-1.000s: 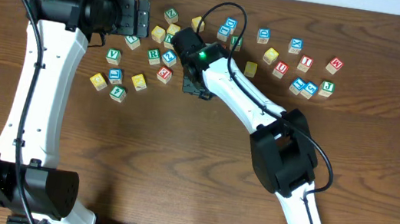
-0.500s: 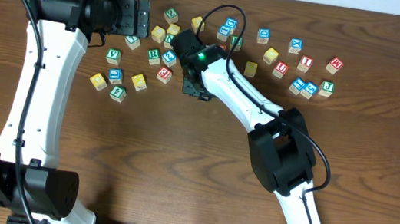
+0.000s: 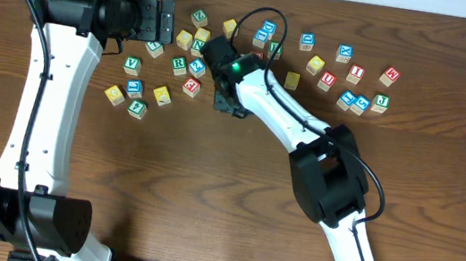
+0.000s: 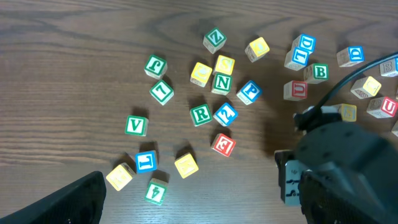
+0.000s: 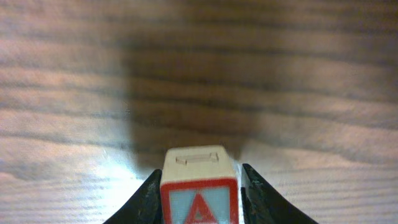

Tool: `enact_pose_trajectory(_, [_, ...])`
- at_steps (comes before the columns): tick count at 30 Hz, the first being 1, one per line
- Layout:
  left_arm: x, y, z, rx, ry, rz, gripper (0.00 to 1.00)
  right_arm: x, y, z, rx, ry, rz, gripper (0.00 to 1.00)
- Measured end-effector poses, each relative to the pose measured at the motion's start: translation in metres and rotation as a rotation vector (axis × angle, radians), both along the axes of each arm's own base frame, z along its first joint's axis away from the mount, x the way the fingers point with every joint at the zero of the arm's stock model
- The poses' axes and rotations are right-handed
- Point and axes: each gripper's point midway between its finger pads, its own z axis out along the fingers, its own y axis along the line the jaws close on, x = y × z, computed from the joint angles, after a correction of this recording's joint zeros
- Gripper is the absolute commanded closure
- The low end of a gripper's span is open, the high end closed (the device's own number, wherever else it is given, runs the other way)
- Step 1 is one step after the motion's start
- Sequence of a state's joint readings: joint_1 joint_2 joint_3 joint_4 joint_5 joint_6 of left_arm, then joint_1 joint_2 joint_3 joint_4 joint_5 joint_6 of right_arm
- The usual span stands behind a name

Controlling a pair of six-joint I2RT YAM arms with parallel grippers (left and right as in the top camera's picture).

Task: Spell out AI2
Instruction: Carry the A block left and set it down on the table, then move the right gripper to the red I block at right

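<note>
The A cube, light wood with a red letter in a red frame, is sitting between the two fingers of the right pincer. The jaws are opening and letting go of this cube. The lettered face is looking toward the wrist camera. I cannot tell whether the cube is touching the desk or hanging just above it.

I am judging the cube to be light, stiff and not fragile. Its smooth faces may be a little slippery, so a square hold on flat opposite sides, near the middle, is the safest.

In the overhead view the right pincer is standing just below the scattered blocks, near the middle of the desk. The I cube is lying well apart, between 2 and 3 o'clock from it, just beside a red U cube. The 2 cube is lying just right of the R cube.

The left pincer is waiting at 10 o'clock; it is wide open.
</note>
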State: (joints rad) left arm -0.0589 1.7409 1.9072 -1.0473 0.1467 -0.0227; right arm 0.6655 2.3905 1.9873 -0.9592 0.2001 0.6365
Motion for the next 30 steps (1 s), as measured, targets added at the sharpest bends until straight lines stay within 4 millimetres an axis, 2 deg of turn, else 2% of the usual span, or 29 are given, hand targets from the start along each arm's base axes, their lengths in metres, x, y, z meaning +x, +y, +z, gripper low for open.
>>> enact_pose_trajectory(3, [0.000, 0.000, 0.000, 0.000, 0.000, 0.000, 0.02, 0.011, -0.005, 0.012, 0.023, -0.027, -0.016, 0.61])
enact_pose_trajectory(7, [0.000, 0.000, 0.000, 0.000, 0.000, 0.000, 0.02, 0.029, -0.026, 0.045, 0.058, -0.077, -0.064, 0.61])
enact_pose_trajectory(11, [0.000, 0.000, 0.000, 0.000, 0.000, 0.000, 0.02, 0.051, -0.066, 0.085, 0.086, -0.135, -0.137, 0.60])
enact_pose_trajectory(14, [0.000, 0.000, 0.000, 0.000, 0.000, 0.000, 0.03, 0.067, -0.099, 0.101, 0.097, -0.161, -0.184, 0.57])
enact_pose_trajectory(23, [0.000, 0.000, 0.000, 0.000, 0.000, 0.000, 0.03, 0.081, -0.177, 0.097, 0.078, -0.120, -0.292, 0.51])
enact_pose_trajectory(30, [0.000, 0.000, 0.000, 0.000, 0.000, 0.000, 0.02, 0.091, -0.241, 0.094, 0.064, -0.120, -0.388, 0.50])
